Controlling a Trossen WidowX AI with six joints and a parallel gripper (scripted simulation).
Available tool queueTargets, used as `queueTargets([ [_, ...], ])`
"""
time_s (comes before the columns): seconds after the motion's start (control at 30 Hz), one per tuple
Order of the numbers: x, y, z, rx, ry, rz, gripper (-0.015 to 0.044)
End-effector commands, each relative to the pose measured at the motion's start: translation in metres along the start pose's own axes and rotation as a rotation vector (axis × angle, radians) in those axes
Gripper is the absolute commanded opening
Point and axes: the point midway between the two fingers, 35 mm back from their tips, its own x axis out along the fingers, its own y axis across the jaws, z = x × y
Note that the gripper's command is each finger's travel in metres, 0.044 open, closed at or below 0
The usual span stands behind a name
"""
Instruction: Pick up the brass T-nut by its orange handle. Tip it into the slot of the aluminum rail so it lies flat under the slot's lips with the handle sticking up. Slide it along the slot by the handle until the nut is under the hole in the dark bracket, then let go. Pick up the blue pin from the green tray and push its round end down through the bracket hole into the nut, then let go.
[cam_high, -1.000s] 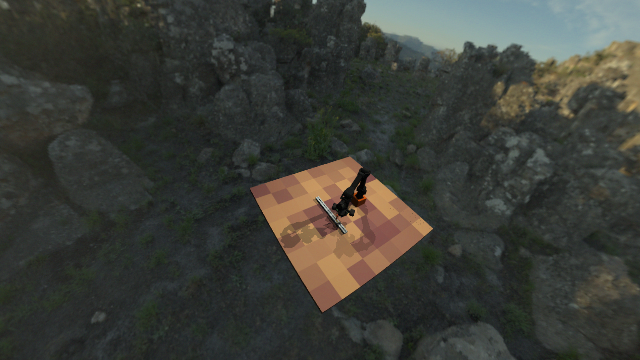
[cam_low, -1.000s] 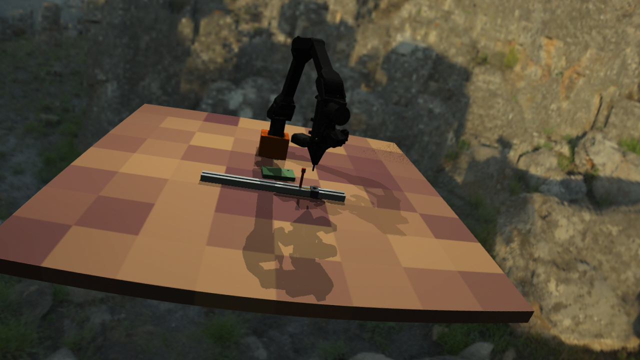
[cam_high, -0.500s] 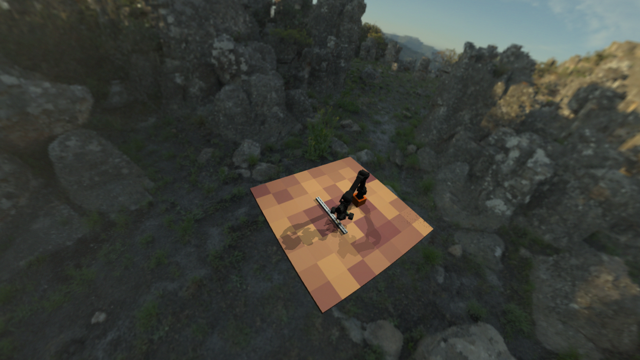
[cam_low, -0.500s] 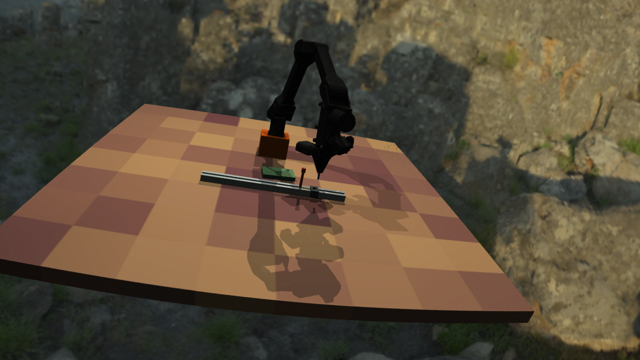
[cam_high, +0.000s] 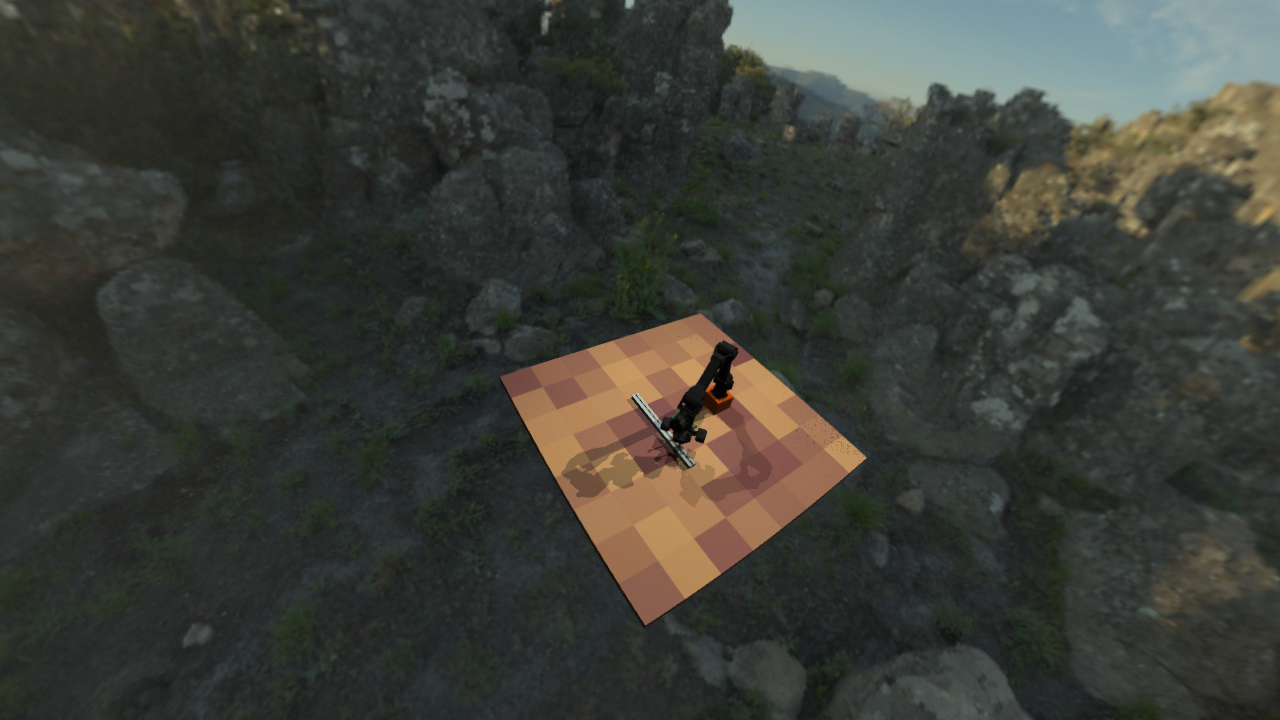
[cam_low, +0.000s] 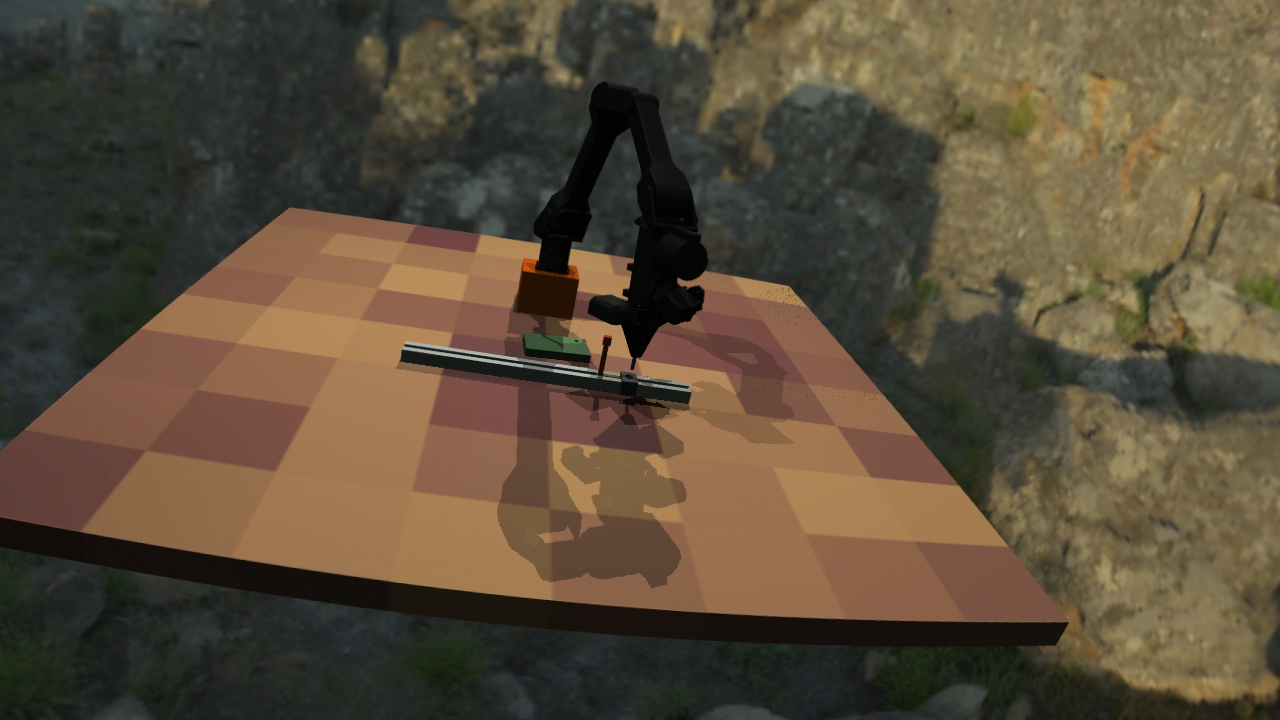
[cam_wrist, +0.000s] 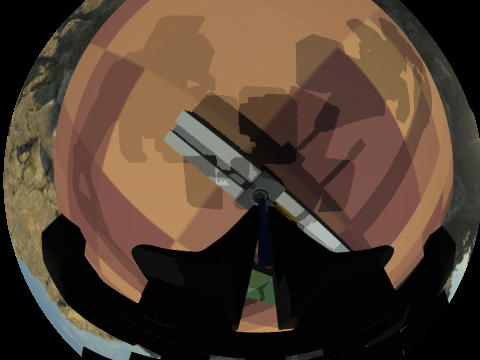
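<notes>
Black parallel-jaw gripper (cam_high: 678, 439) (cam_low: 635, 356) (cam_wrist: 263, 211) was nearly closed, its fingers clamped on the slim blue pin (cam_low: 634, 363) (cam_wrist: 265, 242). Pin pointed down at the hole of the dark square bracket (cam_low: 629, 383) (cam_wrist: 273, 183) on the slotted aluminum rail (cam_high: 646, 409) (cam_low: 483, 361) (cam_wrist: 210, 137); entry could not be determined. Brass T-nut (cam_wrist: 285, 212) lay in the slot beside the bracket, orange handle (cam_low: 603, 357) upright. Green rectangular tray (cam_low: 555, 347) (cam_wrist: 261, 287) sat behind the rail.
</notes>
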Motion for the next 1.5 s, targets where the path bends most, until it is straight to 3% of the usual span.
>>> queueTargets([
  [0.0,-0.001,0.000,0.001,0.002,-0.002,0.004,-0.0150],
  [1.47,0.010,0.001,-0.006,0.001,-0.001,0.005,-0.0150],
])
